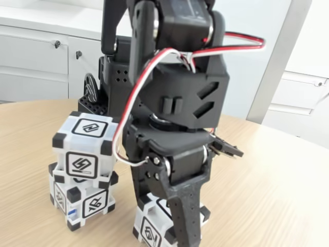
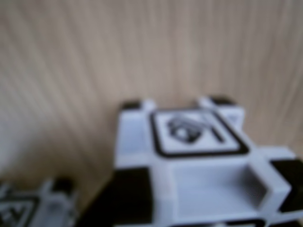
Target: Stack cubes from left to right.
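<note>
The arm (image 1: pixel 169 77) folds steeply down over the bench (image 1: pixel 267 195), gripper (image 1: pixel 180 226) pointing downward (jaws' spread unclear).

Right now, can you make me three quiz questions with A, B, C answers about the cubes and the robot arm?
1. Where is the third cube?
A. on the table under the arm
B. on top of the stack
C. on the white cabinet

2. How many cubes are in the stack?
A. one
B. two
C. four

3. How does the top cube sit on the bottom cube?
A. lined up neatly
B. twisted a little
C. fallen beside it

Answers:
1. A, the fixed view shows it on the table by the gripper.
2. B, one cube sits on another.
3. B, its corners do not match the corners below.
</note>
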